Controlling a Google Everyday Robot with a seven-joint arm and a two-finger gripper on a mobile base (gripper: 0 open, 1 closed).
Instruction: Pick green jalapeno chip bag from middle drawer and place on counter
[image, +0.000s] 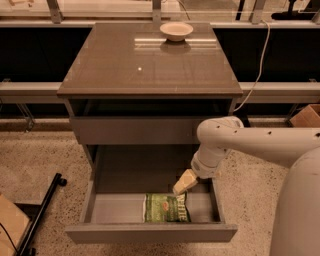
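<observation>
Jaw state: can't tell. Gripper (185, 181) sits over the open middle drawer (115, 208), right of centre, by the far right corner of the green jalapeno chip bag (165, 208), which lies flat against the near front.

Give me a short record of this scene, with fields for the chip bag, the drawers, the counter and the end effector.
middle drawer: pulled open
upper drawer: shut
green jalapeno chip bag: lying flat in the open drawer, near its front wall
counter: holds a beige bowl at its far edge; no bag on it
end effector: low inside the open drawer, just over the bag's far right corner; contact cannot be told
task state: bag not yet lifted
</observation>
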